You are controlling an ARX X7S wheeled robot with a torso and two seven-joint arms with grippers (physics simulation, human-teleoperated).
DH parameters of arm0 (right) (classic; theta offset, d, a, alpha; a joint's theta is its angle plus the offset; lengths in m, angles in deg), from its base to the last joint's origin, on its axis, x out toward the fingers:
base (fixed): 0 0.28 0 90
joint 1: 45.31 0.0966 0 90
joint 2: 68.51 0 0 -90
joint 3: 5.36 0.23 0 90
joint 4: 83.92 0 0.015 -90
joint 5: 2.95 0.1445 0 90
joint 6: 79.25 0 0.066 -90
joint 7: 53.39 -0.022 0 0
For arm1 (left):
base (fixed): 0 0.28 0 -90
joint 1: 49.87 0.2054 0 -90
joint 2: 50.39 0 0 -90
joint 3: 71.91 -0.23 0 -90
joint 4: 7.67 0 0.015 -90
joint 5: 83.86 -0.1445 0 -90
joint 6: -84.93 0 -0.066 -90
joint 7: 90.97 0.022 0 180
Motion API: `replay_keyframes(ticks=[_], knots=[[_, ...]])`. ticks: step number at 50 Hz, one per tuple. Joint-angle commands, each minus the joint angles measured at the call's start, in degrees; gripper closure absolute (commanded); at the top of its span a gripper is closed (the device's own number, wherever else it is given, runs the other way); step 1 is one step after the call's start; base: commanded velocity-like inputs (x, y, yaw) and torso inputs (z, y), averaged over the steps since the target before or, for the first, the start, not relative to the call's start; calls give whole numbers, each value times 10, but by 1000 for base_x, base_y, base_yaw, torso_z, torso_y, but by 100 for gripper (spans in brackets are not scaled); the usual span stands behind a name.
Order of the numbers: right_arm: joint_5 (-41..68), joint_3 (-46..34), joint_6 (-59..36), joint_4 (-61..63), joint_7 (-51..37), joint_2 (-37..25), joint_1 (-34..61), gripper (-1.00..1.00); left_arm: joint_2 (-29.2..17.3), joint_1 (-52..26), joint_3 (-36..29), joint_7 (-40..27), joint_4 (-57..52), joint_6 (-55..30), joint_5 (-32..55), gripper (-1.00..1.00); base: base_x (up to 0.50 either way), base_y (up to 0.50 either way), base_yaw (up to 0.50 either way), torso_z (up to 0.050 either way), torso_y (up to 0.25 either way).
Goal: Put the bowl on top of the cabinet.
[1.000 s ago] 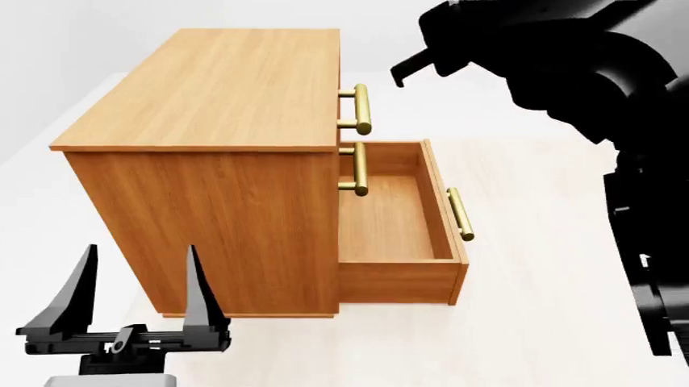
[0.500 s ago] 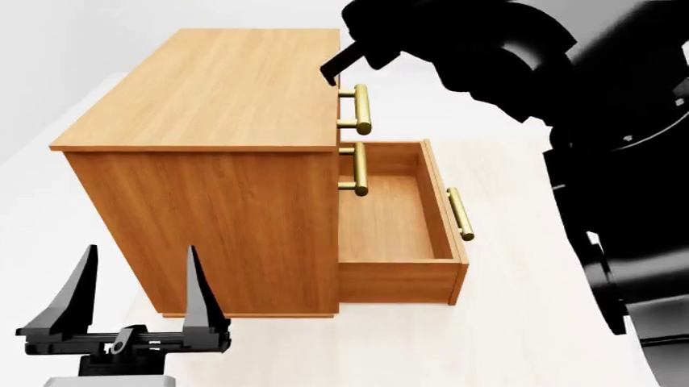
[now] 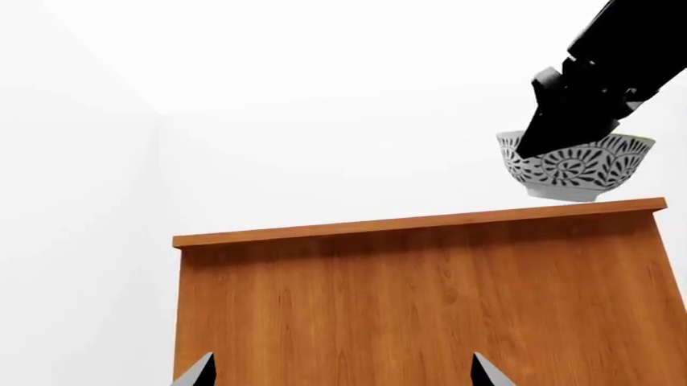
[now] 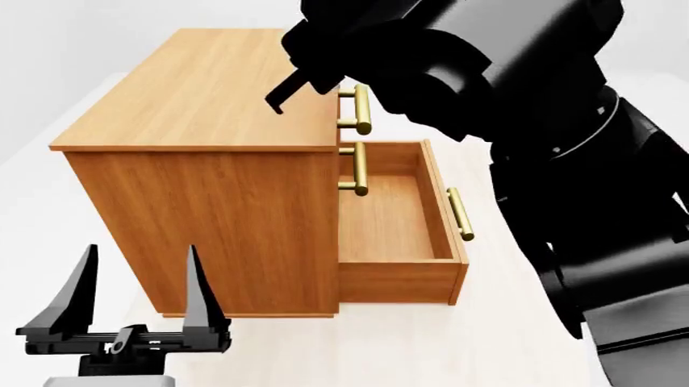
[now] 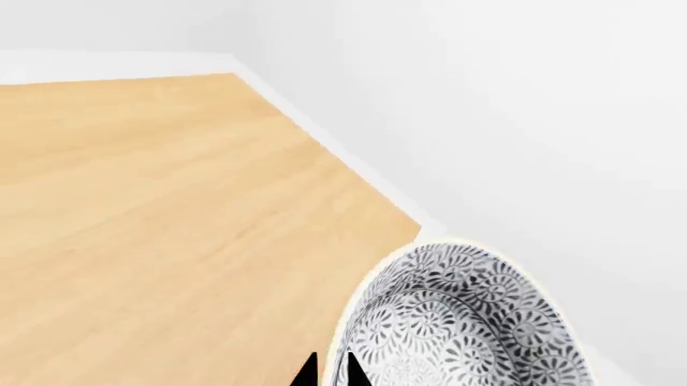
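Observation:
The bowl (image 3: 577, 165), white with a blue-grey leaf pattern, hangs low over the far end of the cabinet top (image 5: 161, 217). Whether its foot touches the wood I cannot tell. My right gripper (image 5: 331, 374) is shut on the bowl (image 5: 462, 322), one fingertip outside the rim and one inside. In the head view the right arm hides the bowl, and the right gripper (image 4: 293, 85) reaches over the cabinet (image 4: 205, 97) near its drawer side. My left gripper (image 4: 135, 282) stands open and holds nothing, low in front of the cabinet's plain side (image 3: 429, 297).
The lower drawer (image 4: 398, 218) stands pulled out, with nothing in it, and its brass bar handle (image 4: 461, 214) points outward. Two more brass handles (image 4: 361, 109) sit on the cabinet front. A pale floor surrounds the cabinet and a white wall rises behind it.
My right arm has swung left over the cabinet top, now covering much of the head view's right side. The left gripper has not moved.

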Motion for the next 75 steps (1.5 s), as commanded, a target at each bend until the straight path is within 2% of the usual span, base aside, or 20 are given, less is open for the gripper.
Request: replay_keyframes(ticks=[1, 16, 26, 35, 63, 75], knots=[[9, -19, 15, -20, -10, 15, 15, 100, -1, 0, -1, -1, -1, -1, 1, -100, 0, 0, 0, 0, 0], [122, -110, 78, -78, -55, 19, 75, 100, -3, 1, -2, -2, -3, -1, 3, -100, 0, 0, 0, 0, 1], [180, -159, 116, -88, -82, 17, 81, 100, -3, -1, -3, -3, -2, 0, 3, -100, 0, 0, 0, 0, 1], [251, -235, 176, -120, -98, 19, 100, 100, -4, -1, -4, -4, -3, 0, 3, -100, 0, 0, 0, 0, 0], [349, -332, 241, -121, -124, 18, 134, 100, -7, 0, -7, -7, -11, -6, 3, -100, 0, 0, 0, 0, 0], [449, -431, 309, -110, -144, 19, 186, 100, -9, 1, -7, -9, -15, -8, 4, -100, 0, 0, 0, 0, 1]])
